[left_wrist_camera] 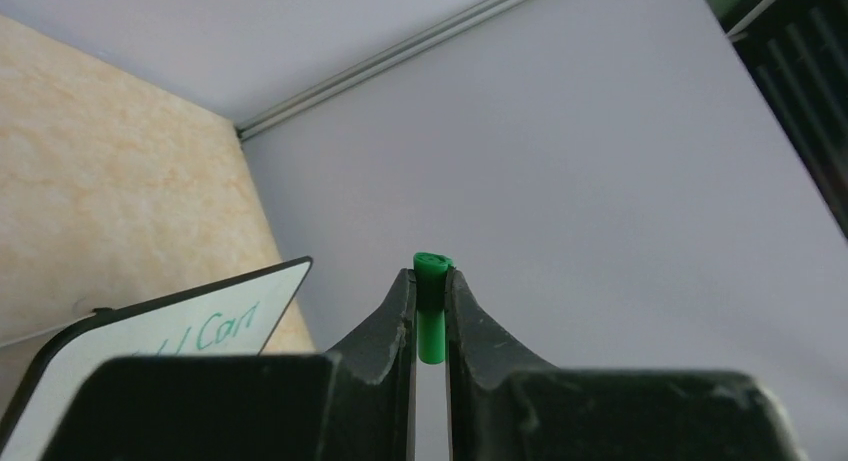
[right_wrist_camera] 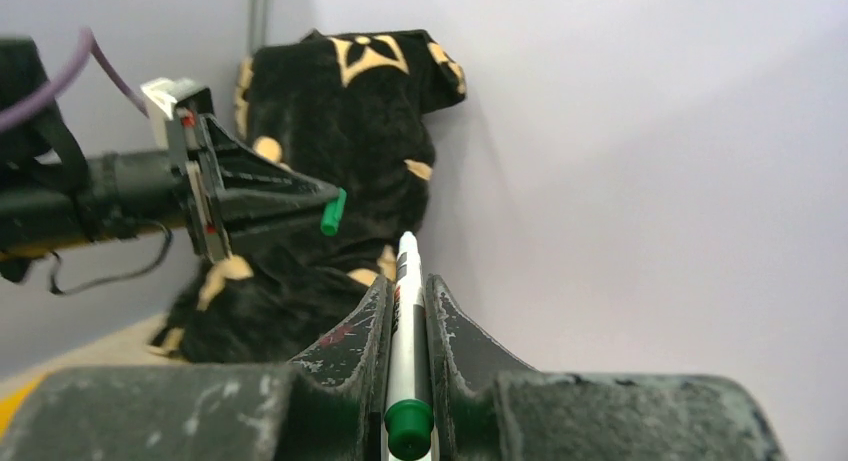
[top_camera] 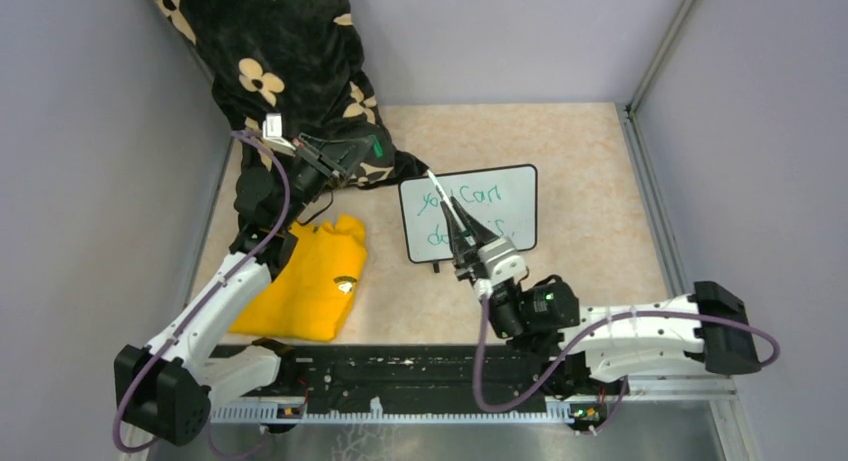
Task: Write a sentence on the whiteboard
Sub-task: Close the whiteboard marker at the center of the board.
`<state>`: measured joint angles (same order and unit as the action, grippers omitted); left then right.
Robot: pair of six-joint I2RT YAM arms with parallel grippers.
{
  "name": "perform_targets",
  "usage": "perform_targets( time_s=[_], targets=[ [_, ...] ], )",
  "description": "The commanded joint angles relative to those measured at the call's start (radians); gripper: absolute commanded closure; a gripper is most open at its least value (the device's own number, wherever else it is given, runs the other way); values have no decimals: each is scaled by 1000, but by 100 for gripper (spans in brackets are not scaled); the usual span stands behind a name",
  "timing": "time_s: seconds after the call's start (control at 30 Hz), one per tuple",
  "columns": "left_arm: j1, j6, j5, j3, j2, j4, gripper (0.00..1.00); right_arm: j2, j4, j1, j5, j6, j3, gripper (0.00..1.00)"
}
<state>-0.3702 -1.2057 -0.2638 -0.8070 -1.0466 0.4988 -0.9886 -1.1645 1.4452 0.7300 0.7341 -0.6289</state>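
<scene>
The whiteboard (top_camera: 512, 193) lies on the table right of centre, and its corner (left_wrist_camera: 150, 326) shows in the left wrist view. The sentence (top_camera: 478, 198) is green handwriting in two lines; "you Can" is readable, while the lower line is partly hidden by my right gripper (top_camera: 452, 203). That gripper hangs over the board's left part, shut on a white marker (right_wrist_camera: 405, 311) that points away toward the board's top left corner. My left gripper (top_camera: 378, 144) is left of the board, shut on the green marker cap (left_wrist_camera: 432, 301), and the cap (right_wrist_camera: 333, 212) faces the marker's far end.
A black cloth with cream flowers (top_camera: 280, 51) is heaped at the back left, under the left gripper. A yellow cloth (top_camera: 310, 281) lies in front of it. Grey walls close in the table on three sides. A black rail (top_camera: 400, 376) runs along the near edge.
</scene>
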Motion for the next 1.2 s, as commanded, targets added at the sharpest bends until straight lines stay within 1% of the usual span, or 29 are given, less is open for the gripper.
perform_targets(
  time_s=[0.0, 0.07, 0.13, 0.23, 0.3, 0.37, 0.43, 0.7, 0.83, 1.03, 1.17],
  targets=[
    [36, -177, -89, -36, -70, 194, 100, -99, -395, 29, 67, 391, -20, 100],
    [40, -218, -135, -90, -138, 256, 100, -114, -369, 26, 35, 428, -34, 100],
    [41, -250, -171, -125, -192, 351, 100, -119, -321, 17, 5, 427, -52, 100],
    [40, -348, -213, -135, -249, 502, 100, -99, -237, -18, -35, 331, -71, 100],
    [40, -378, -230, -140, -255, 526, 100, -73, -166, -32, -74, 258, -75, 100],
    [38, -360, -233, -142, -235, 514, 100, -48, -96, -38, -126, 196, -75, 100],
    [37, -329, -233, -147, -206, 499, 100, -36, -65, -42, -165, 154, -78, 100],
    [28, -206, -231, -183, -105, 371, 100, -22, -26, -46, -243, 49, -107, 100],
    [17, -129, -237, -213, -55, 248, 100, -4, -12, -46, -267, 14, -106, 100],
    [-21, -134, -216, -193, -38, 227, 100, 31, 15, -46, -296, -42, -107, 100],
    [-61, -140, -185, -188, -42, 230, 100, 20, -30, -45, -293, -71, -105, 100]
  ],
)
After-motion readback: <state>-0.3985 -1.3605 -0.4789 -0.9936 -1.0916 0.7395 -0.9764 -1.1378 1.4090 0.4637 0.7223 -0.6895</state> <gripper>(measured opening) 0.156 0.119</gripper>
